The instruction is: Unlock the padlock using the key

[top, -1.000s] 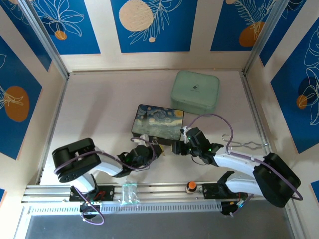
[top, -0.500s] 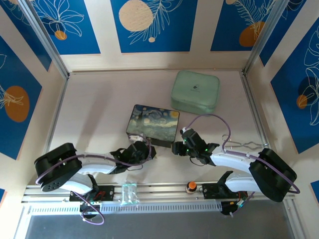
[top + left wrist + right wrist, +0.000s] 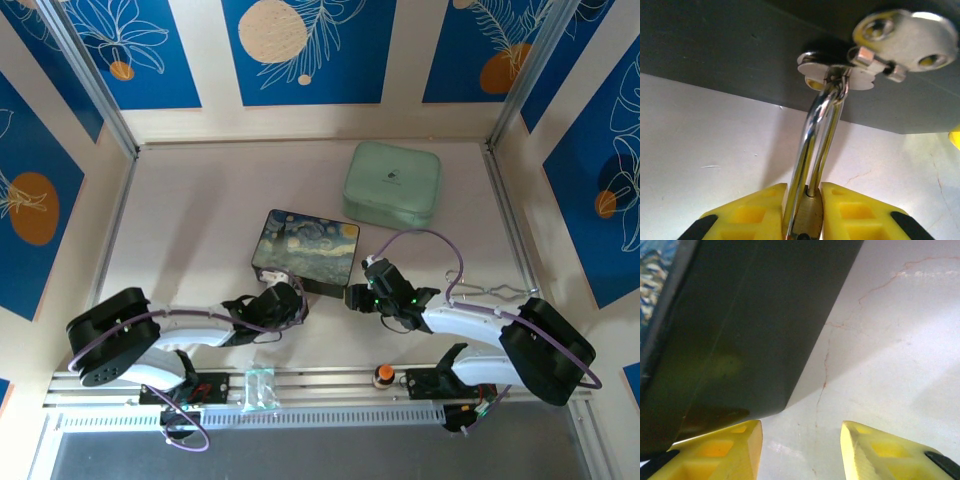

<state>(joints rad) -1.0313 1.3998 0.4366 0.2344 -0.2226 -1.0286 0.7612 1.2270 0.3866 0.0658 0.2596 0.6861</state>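
The left claw [image 3: 803, 194] pinches the padlock [image 3: 814, 136], which hangs from the latch [image 3: 839, 76] of the box [image 3: 730, 45]; the right claw [image 3: 801, 439] gapes empty nearby. If that pinch slackens, the padlock may swing free.

We saw the left end effector [image 3: 804, 192] closed around the padlock [image 3: 810, 217], its yellow fingers [image 3: 752, 215] touching both sides of the brass body. Above the padlock, its silver shackle ran up through a metal staple [image 3: 836, 80] on the dark box wall [image 3: 715, 45]. Above and right of the padlock sat a silvery latch plate [image 3: 907, 35]. Left of the padlock lay white tabletop [image 3: 705, 160].
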